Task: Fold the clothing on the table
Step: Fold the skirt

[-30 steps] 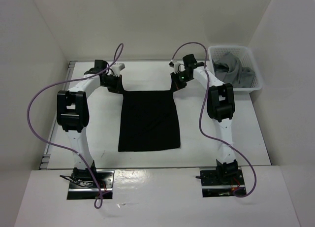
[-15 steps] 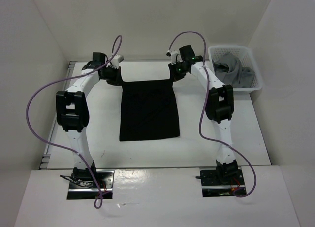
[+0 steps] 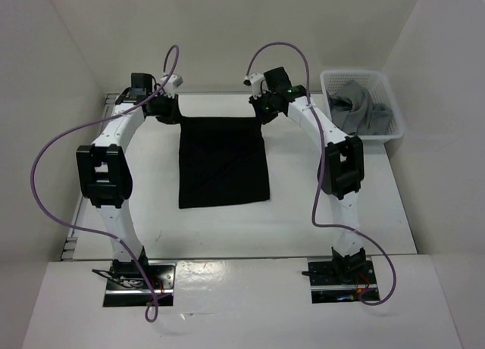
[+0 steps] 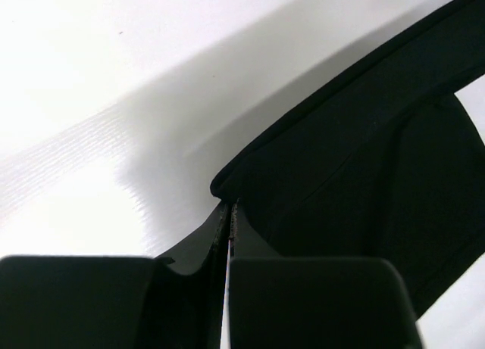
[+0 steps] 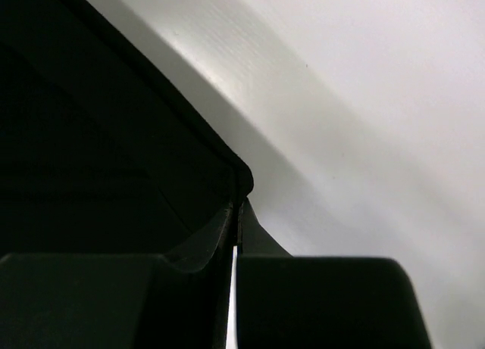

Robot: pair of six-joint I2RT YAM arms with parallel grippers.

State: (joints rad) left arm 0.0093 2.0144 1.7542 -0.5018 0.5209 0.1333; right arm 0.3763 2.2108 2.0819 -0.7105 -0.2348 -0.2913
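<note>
The black clothing [image 3: 223,161] is held up by its far corners over the white table [image 3: 341,205]. My left gripper [image 3: 173,114] is shut on its far left corner, and my right gripper [image 3: 260,113] is shut on its far right corner. In the left wrist view the closed gripper [image 4: 229,213] pinches the hem of the clothing [image 4: 364,160]. From the right wrist, the gripper [image 5: 236,207] is seen clamped on the pointed corner of the clothing [image 5: 91,137]. The near edge of the garment rests on the table.
A white slotted basket [image 3: 385,91] holding a grey garment [image 3: 356,107] stands at the far right corner. White walls [image 3: 227,31] close in the far and side edges. Purple cables [image 3: 45,152] loop off both arms.
Both grippers have moved toward the far wall and a little left, dragging the clothing with them; its near edge has slid farther from the arm bases.
</note>
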